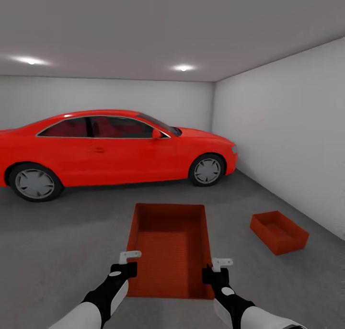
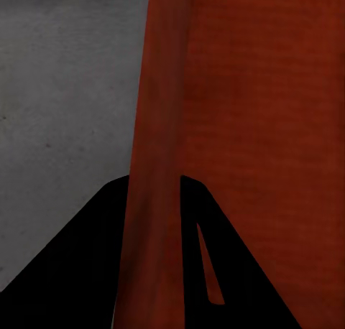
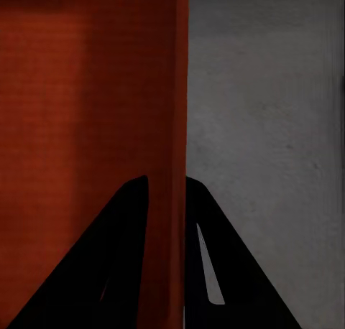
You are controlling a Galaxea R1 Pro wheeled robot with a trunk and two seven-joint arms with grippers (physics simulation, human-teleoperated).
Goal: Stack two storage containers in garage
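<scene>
Red-orange box (image 1: 170, 245) is hanging between both tools in the head view, above the grey garage floor (image 1: 62, 243), open side up. The left tool (image 1: 128, 263) is gripping its left long wall, the right tool (image 1: 216, 267) its right long wall, both near the near end. The second box (image 1: 279, 232) is sitting on the floor by the white wall (image 1: 292, 142), well apart to the right; a red car (image 1: 110, 147) is standing beyond.

Left wrist view: the left tool's fingers (image 2: 79, 271) are pinching the thin wall (image 2: 154, 164) between them, floor to one side.

Right wrist view: the right tool's fingers (image 3: 230, 271) are likewise pinching the wall (image 3: 176, 128).

Risk, as judged: both grips are sitting at one end, so the far end may be sagging and the thin walls slipping. Stacking is needing a turn to the right; uneven arm motion could be twisting the box loose or landing it askew on the other.
</scene>
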